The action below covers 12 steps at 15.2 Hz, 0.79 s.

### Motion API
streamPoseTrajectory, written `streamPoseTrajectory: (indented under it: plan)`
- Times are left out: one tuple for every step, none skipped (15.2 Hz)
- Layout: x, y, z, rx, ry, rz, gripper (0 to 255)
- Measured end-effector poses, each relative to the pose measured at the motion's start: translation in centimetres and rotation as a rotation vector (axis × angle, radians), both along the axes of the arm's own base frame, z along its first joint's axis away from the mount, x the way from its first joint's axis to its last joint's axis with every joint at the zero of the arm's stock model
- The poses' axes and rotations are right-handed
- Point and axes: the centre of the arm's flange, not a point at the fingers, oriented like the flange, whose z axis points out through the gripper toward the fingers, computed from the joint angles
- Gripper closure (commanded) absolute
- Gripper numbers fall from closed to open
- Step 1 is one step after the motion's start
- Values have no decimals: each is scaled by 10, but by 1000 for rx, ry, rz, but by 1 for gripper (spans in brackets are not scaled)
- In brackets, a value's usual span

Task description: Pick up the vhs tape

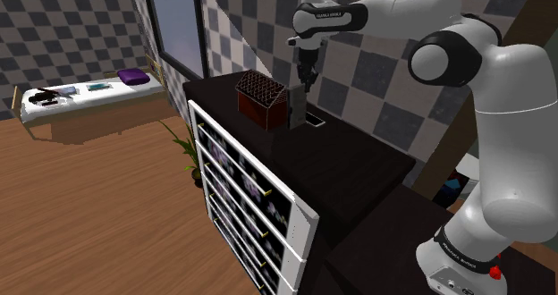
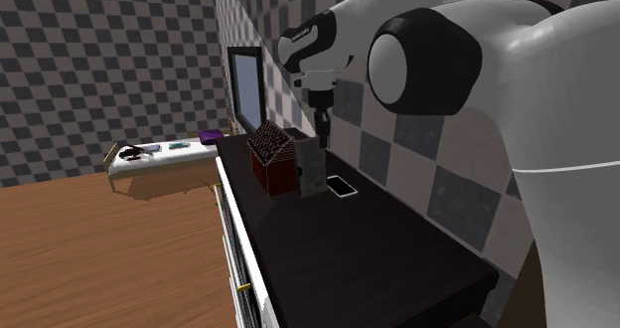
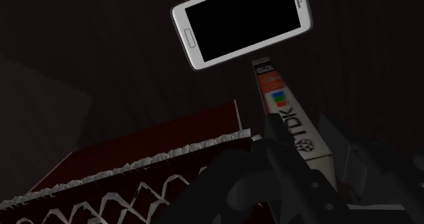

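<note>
When scanned from the shoulder view's left: find low white bench [image 1: 89, 104] bearing a purple item [image 1: 134, 76]; next, window [image 1: 177, 29] in checkered wall; next, dark dresser [image 1: 358, 164] with white drawer front [image 1: 255, 199]. On dresser top, note brown house-shaped box [image 1: 261, 98]; just beside it, toward the view's right, vhs tape [image 1: 298, 113], standing upright on its edge. Between tape and wall, log white phone [image 1: 316, 122] lying flat, black screen up. Directly above tape, record black gripper [image 1: 307, 86] pointing down, released: fingers [image 3: 278, 138] apart, tape's upper edge seen between them, contact not discernible. Along that edge, read "TDK" in black on white label, next to a block of coloured squares. On the arm near the gripper, note white lettering, too small to read.
</note>
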Motion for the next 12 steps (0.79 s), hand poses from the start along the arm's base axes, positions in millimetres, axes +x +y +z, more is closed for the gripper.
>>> streamPoseTrajectory:
  plan:
    - [1, 0, 5, 0, 0, 0, 255]
    - [0, 0, 9, 0, 0, 0, 255]
    - [0, -2, 14, 0, 0, 0, 255]
    - [0, -1, 19, 0, 0, 0, 255]
    - [0, -1, 26, 0, 0, 0, 255]
    - [1, 0, 31, 0, 0, 0, 255]
    - [1, 0, 36, 0, 0, 0, 255]
    - [0, 0, 42, 0, 0, 0, 255]
    - [1, 0, 48, 0, 0, 0, 255]
    - [1, -1, 52, 0, 0, 0, 255]
    - [1, 0, 56, 0, 0, 0, 255]
    - [1, 0, 60, 0, 0, 0, 255]
